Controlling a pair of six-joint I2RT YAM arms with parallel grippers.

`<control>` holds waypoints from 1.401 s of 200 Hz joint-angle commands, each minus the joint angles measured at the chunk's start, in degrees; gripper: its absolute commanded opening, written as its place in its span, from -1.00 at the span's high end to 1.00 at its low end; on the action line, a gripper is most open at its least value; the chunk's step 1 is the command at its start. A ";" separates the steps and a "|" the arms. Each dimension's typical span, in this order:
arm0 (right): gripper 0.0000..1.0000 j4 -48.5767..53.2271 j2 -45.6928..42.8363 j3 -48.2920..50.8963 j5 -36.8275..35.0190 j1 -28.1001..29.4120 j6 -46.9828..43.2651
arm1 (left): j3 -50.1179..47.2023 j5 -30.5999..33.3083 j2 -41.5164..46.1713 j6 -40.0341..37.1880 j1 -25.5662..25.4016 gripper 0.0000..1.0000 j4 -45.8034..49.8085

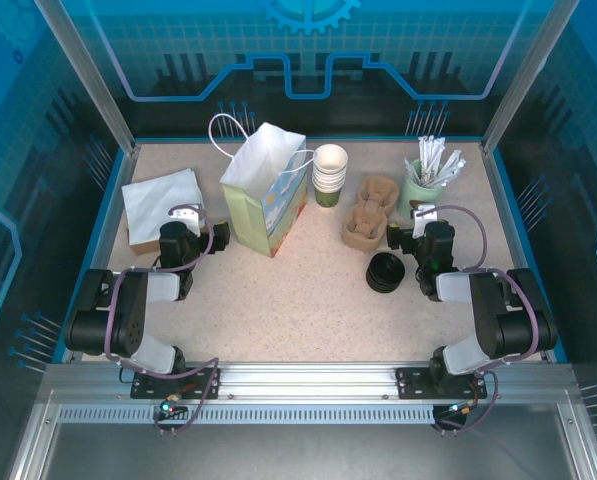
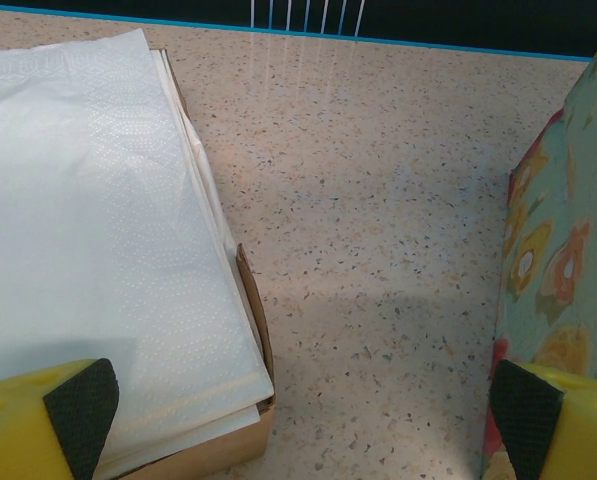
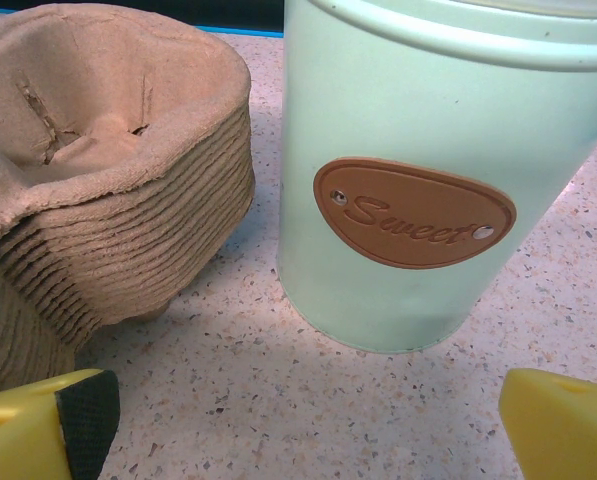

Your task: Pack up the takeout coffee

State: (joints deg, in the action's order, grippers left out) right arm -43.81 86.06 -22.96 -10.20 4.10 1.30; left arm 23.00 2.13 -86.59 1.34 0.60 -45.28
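A white paper bag with a printed side stands open at the middle back, and its patterned wall fills the right edge of the left wrist view. Stacked paper cups stand just right of it. A stack of pulp cup carriers lies further right, with black lids in front. My left gripper is open over bare table between the napkins and the bag. My right gripper is open and empty, facing the gap between the carriers and a mint canister.
A box of white napkins sits at the back left. The mint green canister, labelled "Sweet", holds sachets and stirrers at the back right. Blue walls and metal posts ring the speckled table.
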 commanded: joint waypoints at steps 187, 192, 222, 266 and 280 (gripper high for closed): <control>-0.99 64.23 -41.39 -14.20 4.21 -0.18 15.11 | 16.37 -9.45 38.42 35.50 0.11 -0.97 74.26; -1.00 65.89 -41.93 -15.00 4.81 -0.11 15.88 | 16.29 -11.04 38.42 35.89 0.10 -0.97 74.57; -1.00 76.07 -42.11 -21.62 10.54 0.64 23.82 | 13.60 -19.34 39.11 40.27 -1.26 -0.97 73.67; -1.00 81.86 -35.61 -31.64 18.50 5.35 32.02 | 6.79 -23.15 38.26 51.02 -12.57 -0.97 60.95; -0.98 81.72 -32.88 -34.82 18.60 7.82 34.54 | 6.53 -23.08 35.96 53.76 -16.14 -0.94 56.44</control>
State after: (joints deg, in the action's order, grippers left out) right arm 33.67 49.80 -52.53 3.99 8.34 29.04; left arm 30.57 -17.61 -48.42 47.42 -10.61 20.29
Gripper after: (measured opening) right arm 0.997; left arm 0.980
